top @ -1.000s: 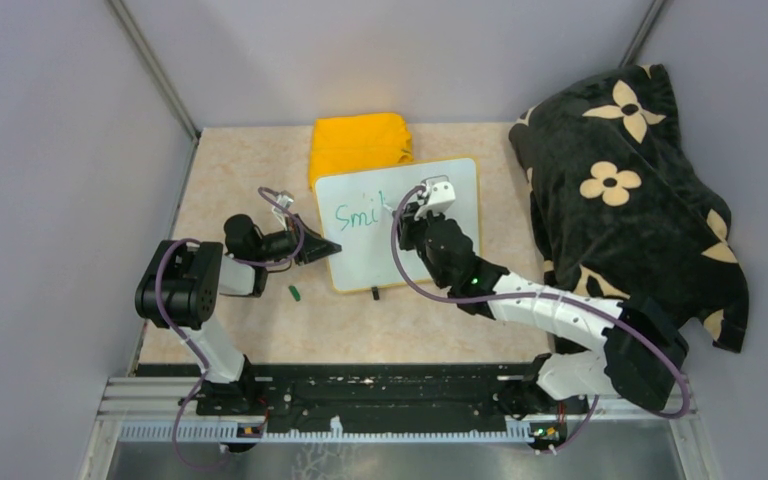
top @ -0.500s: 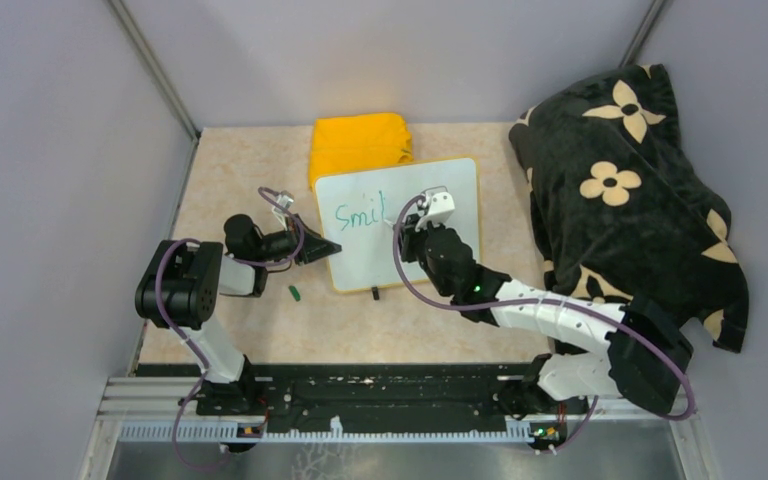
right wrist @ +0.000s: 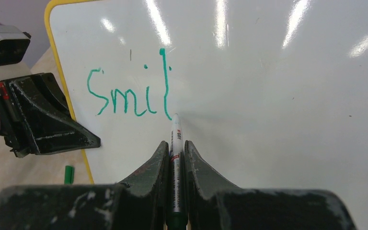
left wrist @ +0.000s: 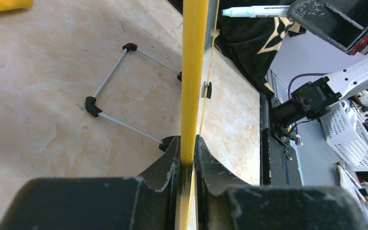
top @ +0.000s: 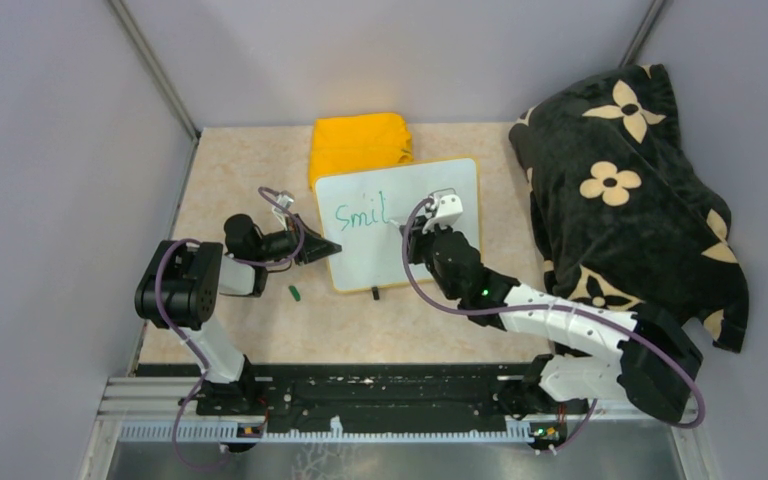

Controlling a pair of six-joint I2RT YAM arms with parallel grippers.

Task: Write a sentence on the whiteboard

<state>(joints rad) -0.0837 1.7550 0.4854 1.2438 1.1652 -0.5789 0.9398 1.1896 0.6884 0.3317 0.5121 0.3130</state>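
Observation:
The whiteboard (top: 430,190) stands tilted on the table, its yellow rim (left wrist: 194,72) clamped between the jaws of my left gripper (left wrist: 187,143) at the board's left edge (top: 330,248). The sentence reads "Smil" in green (right wrist: 129,93), also legible from above (top: 360,213). My right gripper (right wrist: 176,146) is shut on a white marker (right wrist: 176,136). The marker's tip touches the board at the foot of the long "l" stroke. From above, the right gripper (top: 409,236) hangs over the board's middle.
A folded yellow cloth (top: 360,143) lies behind the board. A black flowered blanket (top: 630,190) fills the right side. The green marker cap (top: 295,293) lies on the table near the left gripper. The board's wire stand (left wrist: 120,91) rests behind it.
My right gripper has drawn the marker down the board toward the arms' bases, adding the long "l" stroke after "Smi". The left gripper has not moved.

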